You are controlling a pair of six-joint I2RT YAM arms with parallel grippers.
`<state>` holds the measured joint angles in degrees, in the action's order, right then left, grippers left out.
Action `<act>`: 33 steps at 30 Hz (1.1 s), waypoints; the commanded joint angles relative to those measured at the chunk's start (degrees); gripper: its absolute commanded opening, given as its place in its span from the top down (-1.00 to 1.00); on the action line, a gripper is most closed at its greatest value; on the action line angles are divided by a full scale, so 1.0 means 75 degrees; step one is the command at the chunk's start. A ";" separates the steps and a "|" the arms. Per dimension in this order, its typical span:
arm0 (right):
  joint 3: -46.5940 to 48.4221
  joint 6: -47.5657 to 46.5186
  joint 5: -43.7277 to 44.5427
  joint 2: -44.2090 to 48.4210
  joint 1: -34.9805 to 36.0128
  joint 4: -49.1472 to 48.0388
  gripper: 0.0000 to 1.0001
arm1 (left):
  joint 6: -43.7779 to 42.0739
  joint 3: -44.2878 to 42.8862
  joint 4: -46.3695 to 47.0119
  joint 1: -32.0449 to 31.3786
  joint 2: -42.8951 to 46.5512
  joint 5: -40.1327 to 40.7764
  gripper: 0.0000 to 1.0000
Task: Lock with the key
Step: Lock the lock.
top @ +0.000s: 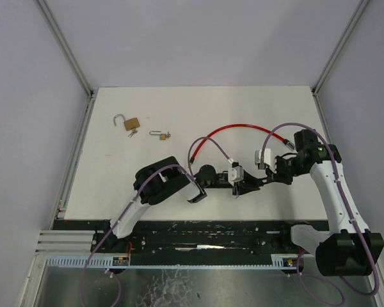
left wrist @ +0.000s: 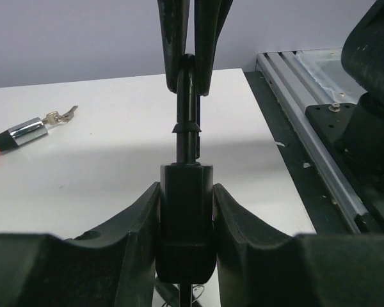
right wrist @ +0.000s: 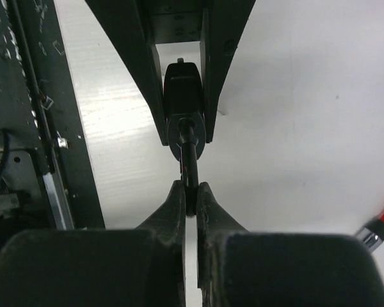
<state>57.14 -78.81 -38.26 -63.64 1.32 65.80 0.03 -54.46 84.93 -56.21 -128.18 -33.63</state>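
A black lock body (left wrist: 187, 217) sits between the fingers of my left gripper (left wrist: 187, 192), which is shut on it. A thin black key (left wrist: 187, 121) sticks out of the lock's far end. My right gripper (right wrist: 191, 188) is shut on the key's head (right wrist: 191, 167), facing the left gripper. In the right wrist view the lock body (right wrist: 182, 86) shows between the left fingers. In the top view the left gripper (top: 242, 184) and the right gripper (top: 267, 177) meet nose to nose above the table's near middle.
A red cable lock (top: 237, 128) curves across the table behind the grippers; its silver end with small keys (left wrist: 25, 131) lies to the right. A brass padlock (top: 132, 123) with open shackle and a smaller padlock (top: 160, 135) lie at the far left. A black rail (top: 211, 230) runs along the near edge.
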 commanded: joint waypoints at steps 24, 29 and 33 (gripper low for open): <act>-0.1039 -0.1219 -0.1532 -0.1659 -0.0162 -0.1236 1.00 | -0.0559 -0.0489 -0.0055 -0.0305 -0.1031 0.0332 1.00; -0.0765 -0.1808 -0.1498 -0.1880 -0.0782 -0.0600 0.68 | -0.0611 -0.0449 -0.0056 -0.0303 -0.0988 0.0349 1.00; -0.0475 -0.3156 -0.1792 -0.1927 -0.1878 0.0605 -0.10 | -0.0616 -0.0446 -0.0042 -0.0294 -0.0991 0.0376 1.00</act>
<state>50.59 -91.85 -43.83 -77.73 -6.96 61.10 -2.92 -57.71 82.83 -57.30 -136.33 -30.55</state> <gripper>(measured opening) 0.433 0.320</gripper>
